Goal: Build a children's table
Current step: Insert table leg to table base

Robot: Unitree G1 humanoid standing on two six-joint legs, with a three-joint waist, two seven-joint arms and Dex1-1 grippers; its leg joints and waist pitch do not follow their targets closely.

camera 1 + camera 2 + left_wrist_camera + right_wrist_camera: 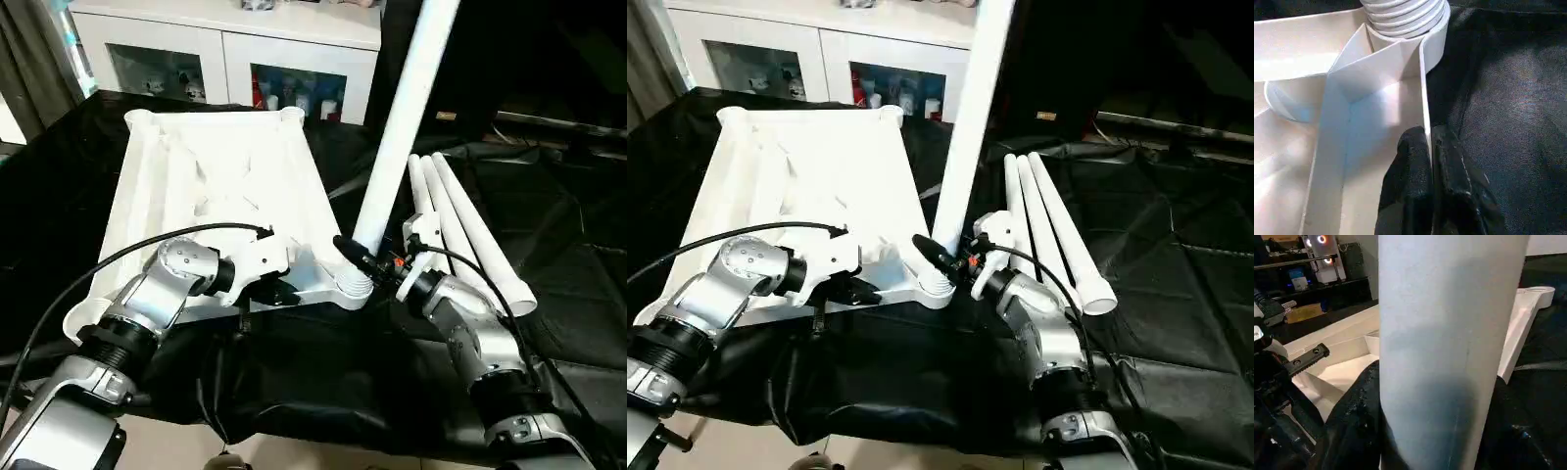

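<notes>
The white tabletop (220, 186) lies upside down on the black cloth, ribbed underside up. One white leg (404, 117) stands tilted in the near right corner socket (353, 287). My right gripper (367, 262) is shut on this leg just above the socket; in the right wrist view the leg (1449, 347) runs between its black fingers (1354, 426). My left gripper (279, 292) is shut on the tabletop's near rim wall (1425, 122), close to the same corner, with a black finger (1408, 181) on each side of the wall. Three more legs (465, 230) lie side by side to the right.
A white cabinet with glass doors (230, 59) stands behind the tabletop. Black cloth (558, 294) covers the work surface, rumpled at the right and draped over the near edge. Black cables (118, 257) loop over both forearms.
</notes>
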